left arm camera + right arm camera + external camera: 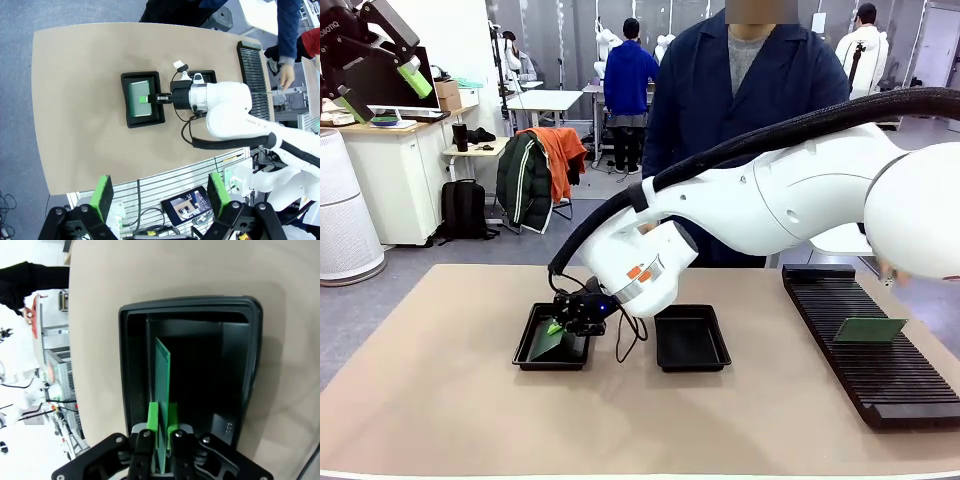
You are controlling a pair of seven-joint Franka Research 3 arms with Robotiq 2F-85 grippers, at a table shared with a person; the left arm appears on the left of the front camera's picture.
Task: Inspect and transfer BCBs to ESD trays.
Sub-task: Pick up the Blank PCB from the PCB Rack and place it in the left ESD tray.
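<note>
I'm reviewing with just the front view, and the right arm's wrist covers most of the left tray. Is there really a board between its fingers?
Observer: Yes. In the right wrist view, the right gripper has its green pads against both faces of a BCB, seen edge-on inside the ESD tray.
Operator: Which face is up?
Observer: From the left wrist view, looking down, it's the pale green-grey face. It covers much of the tray floor.
Operator: Where is the person's hand? The arm hides it from me.
Observer: In the left wrist view, the person's hand is beside the black slotted rack, on its outer side.
</note>
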